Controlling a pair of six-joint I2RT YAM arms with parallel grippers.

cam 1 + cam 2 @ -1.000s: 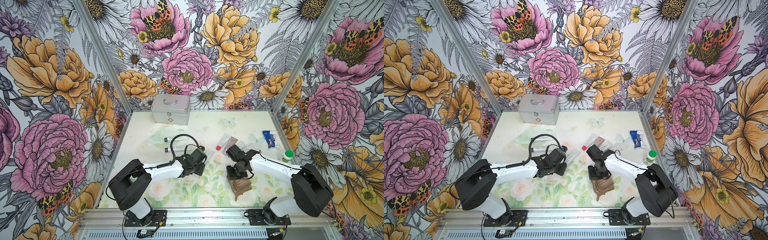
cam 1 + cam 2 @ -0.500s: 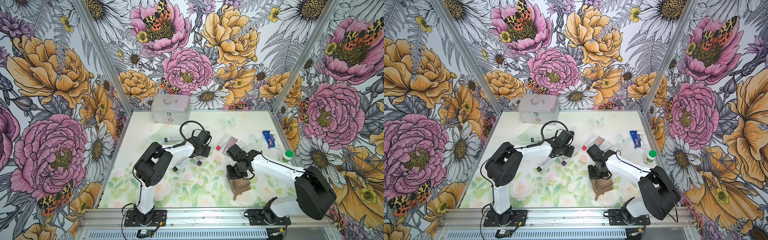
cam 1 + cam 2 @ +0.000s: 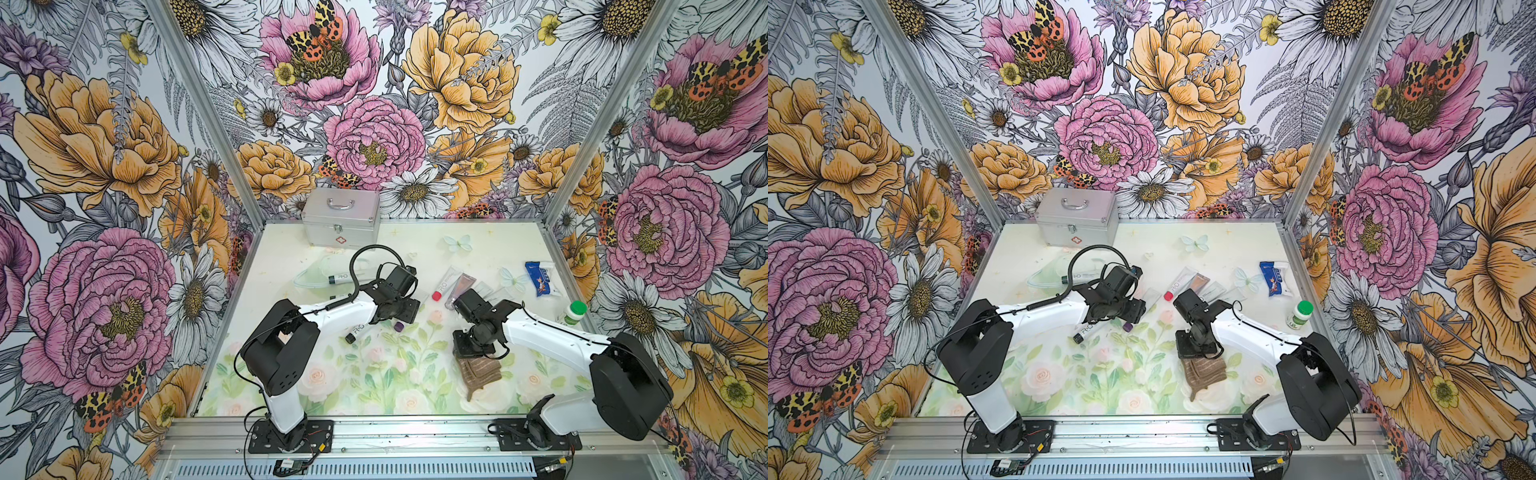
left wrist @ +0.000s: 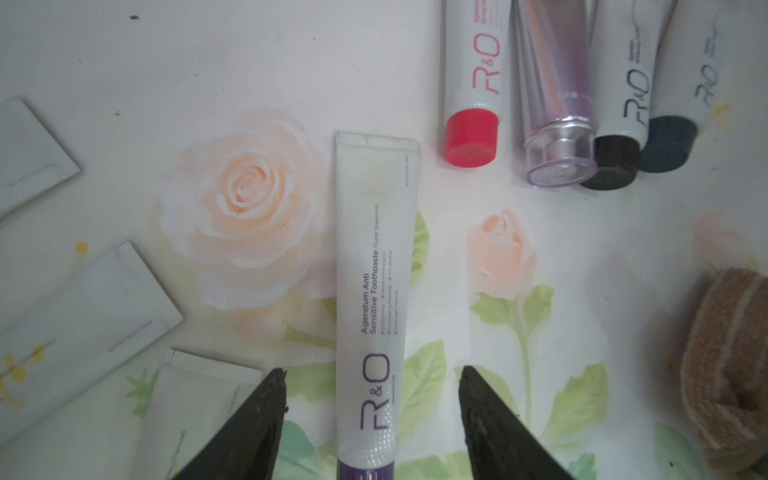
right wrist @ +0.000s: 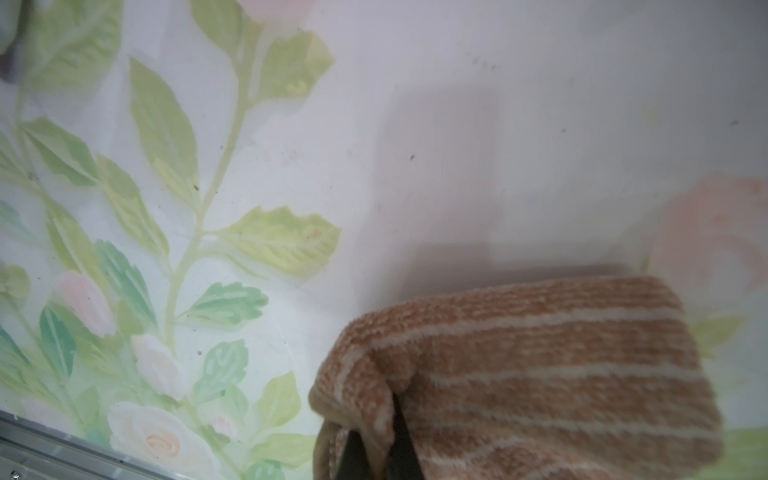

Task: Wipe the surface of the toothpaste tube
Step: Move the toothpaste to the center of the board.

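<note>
1. Starting with the table [image 3: 498, 245]: the silver case [image 3: 340, 216] is stood at its back edge and is taken as the landmark.
2. The cloth [image 3: 478, 372] is seen well in front of the case, off to the right arm's side. It is pinched by a fold in the right gripper [image 5: 376, 419], whose jaws are pressed together on it. The bulk is left free beyond the jaws and is judged to serve as a wiping pad.
3. The tube [image 4: 374, 257] is laid flat on the table in front of the case, nearer to it than the cloth. It is turned label up, so the printed face is exposed for wiping. Cloth and tube are seen apart, so wiping is judged not yet begun.
4. The left gripper [image 4: 371, 370] is held over the tube's cap end with its jaws spread and a gap on each side. It is judged to be placed there to steady the tube.
5. In both top views the tube's body is partly hidden under the left gripper, and its purple cap [image 3: 398, 326] is shown. The full spacing of cloth, tube and case is given there alone.
6. The label and the jaw gaps are given only by the left wrist view. The pinch is shown only by the right wrist view, where the tube cannot be made out.
</note>
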